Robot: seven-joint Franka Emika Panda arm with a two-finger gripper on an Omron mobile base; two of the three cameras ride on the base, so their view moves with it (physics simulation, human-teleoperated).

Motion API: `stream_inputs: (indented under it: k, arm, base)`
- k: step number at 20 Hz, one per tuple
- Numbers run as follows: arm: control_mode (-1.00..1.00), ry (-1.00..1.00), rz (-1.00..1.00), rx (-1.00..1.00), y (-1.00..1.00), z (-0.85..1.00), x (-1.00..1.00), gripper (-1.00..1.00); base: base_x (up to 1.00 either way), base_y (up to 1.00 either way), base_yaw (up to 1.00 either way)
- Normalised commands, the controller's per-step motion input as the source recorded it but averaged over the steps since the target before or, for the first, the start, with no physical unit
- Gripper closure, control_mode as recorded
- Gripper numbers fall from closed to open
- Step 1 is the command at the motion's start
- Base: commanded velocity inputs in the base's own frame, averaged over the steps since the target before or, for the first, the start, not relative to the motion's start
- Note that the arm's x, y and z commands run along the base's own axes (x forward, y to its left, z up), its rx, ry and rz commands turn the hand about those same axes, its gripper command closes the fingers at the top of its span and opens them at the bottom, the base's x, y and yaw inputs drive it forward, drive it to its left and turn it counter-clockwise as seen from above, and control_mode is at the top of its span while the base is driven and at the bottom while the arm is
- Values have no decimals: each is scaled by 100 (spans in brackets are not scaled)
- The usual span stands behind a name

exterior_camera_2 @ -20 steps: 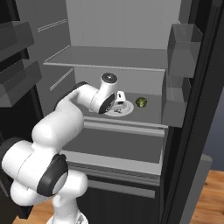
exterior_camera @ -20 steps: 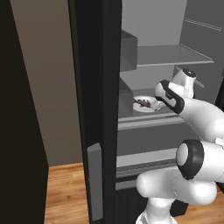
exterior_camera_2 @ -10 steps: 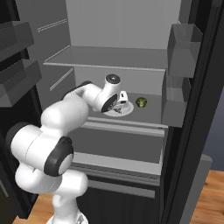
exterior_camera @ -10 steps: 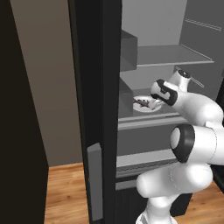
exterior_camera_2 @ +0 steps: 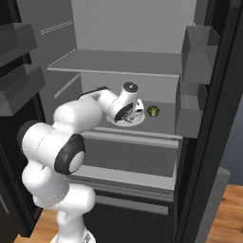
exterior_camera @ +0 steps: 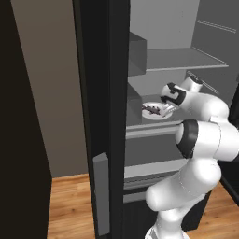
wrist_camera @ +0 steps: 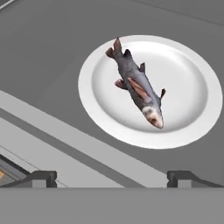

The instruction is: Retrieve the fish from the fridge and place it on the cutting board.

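**Open gripper poised over the fish on its plate**

Our gripper stood with its jaws spread wide and nothing between them — the two dark fingertips rose well apart at the lower edge of the hand view, clear of any object. Just ahead of them lay a white plate, and on it the fish, a slender grey body with reddish fins, resting diagonally across the middle of the plate. Its pale head pointed toward our fingertips and its tail pointed away. The fish was not touched by either finger.

The plate sat on a grey shelf inside the fridge, near the shelf's front edge, which ran between the plate and us.

From the left base view we saw the gripper reached into the fridge interior, hovering at the plate with the fish a dark sliver just beside it. From the right base view the hand hung over the plate — and off to its far side, on the same shelf, sat a small round dark-green ball, apart from the plate. The open black fridge door stood to our left.
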Motion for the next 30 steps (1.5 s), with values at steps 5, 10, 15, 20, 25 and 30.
stream_inputs:
  k: [5,10,15,20,25,30]
  arm:
    - [-100,0,6,0,-3,-18,39,-100]
    - [-100,0,5,0,0,-17,37,-100]
    - [-100,0,5,0,0,-10,28,-100]
    - [-100,0,4,0,0,-8,22,-100]
    - [-100,-1,3,0,0,-16,17,-100]
    - [-100,-3,3,0,0,-22,17,-100]
  base:
    - [0,0,0]
    - [0,0,0]
    - [0,0,0]
    - [0,0,0]
    - [0,0,0]
    - [0,0,0]
